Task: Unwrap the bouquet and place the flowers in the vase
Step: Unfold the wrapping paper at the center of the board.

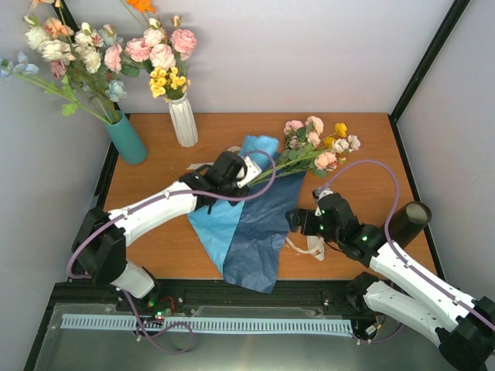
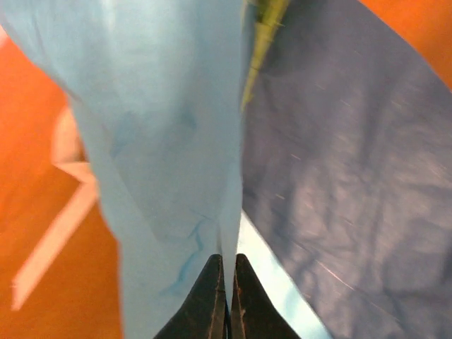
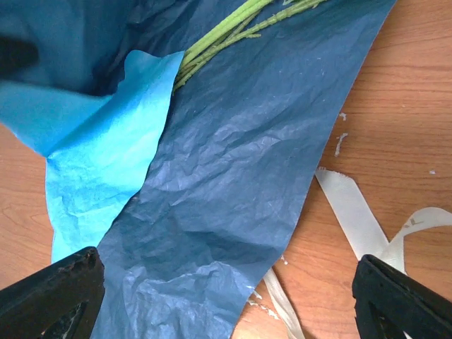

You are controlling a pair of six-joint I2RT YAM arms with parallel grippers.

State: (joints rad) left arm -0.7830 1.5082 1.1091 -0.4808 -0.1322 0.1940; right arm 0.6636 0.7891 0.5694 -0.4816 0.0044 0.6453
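The left gripper is pinching the light paper. The right gripper is hovering, jaws apart, over the dark paper.

Dark-blue and light-blue paper, beige ribbon, perhaps brown vase

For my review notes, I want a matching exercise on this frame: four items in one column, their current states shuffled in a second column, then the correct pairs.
Column 1
1. left gripper
2. right gripper
3. ribbon
4. dark vase

Column 2
A. lying loose on the table
B. standing near the table's right edge
C. shut on the light-blue paper
D. open above the dark-blue paper

Pairs: 1-C, 2-D, 3-A, 4-B
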